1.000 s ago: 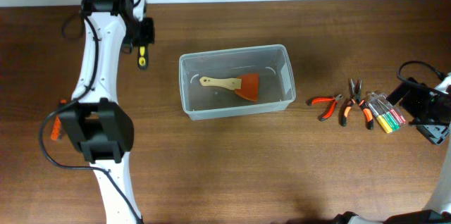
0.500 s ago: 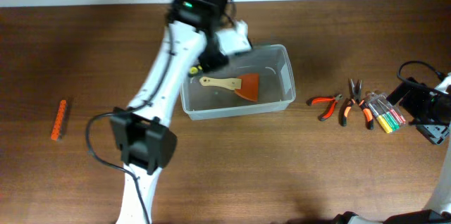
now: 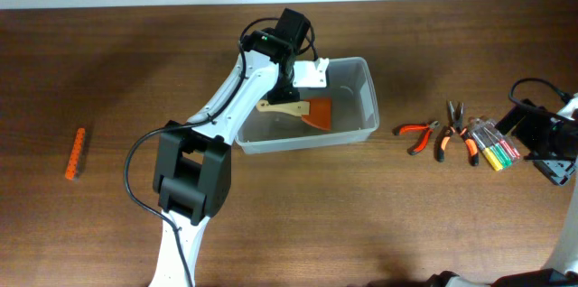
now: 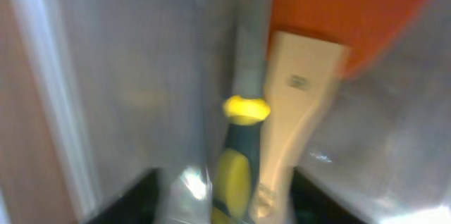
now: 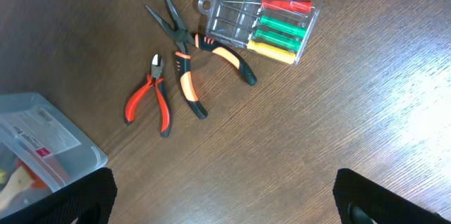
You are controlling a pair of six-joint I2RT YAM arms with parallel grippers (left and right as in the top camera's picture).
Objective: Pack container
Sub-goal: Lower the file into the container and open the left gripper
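The container (image 3: 368, 97), a clear-whitish bin, stands mid-table. Inside it lies a scraper with a wooden handle (image 4: 299, 104) and an orange blade (image 3: 318, 111). My left gripper (image 3: 287, 75) hangs over the bin's back left part. In the left wrist view a yellow-and-black screwdriver (image 4: 236, 175) lies beside the wooden handle, between my left gripper's (image 4: 225, 210) spread dark fingers (image 4: 130, 203), which do not touch it. From overhead the gripper hides the screwdriver. My right gripper (image 3: 553, 147) stands open at the far right, with bare table between its fingers (image 5: 56, 196).
Two orange-handled pliers (image 5: 158, 97) (image 5: 184, 62) and a small clear case of coloured screwdrivers (image 5: 264, 20) lie right of the bin, near my right gripper. An orange strip (image 3: 75, 153) lies far left on the table. A corner of the bin (image 5: 42, 139) shows in the right wrist view.
My left arm swung from the table's back left to over the container, carrying the yellow-and-black screwdriver, and its jaws have opened. The right arm has not moved.
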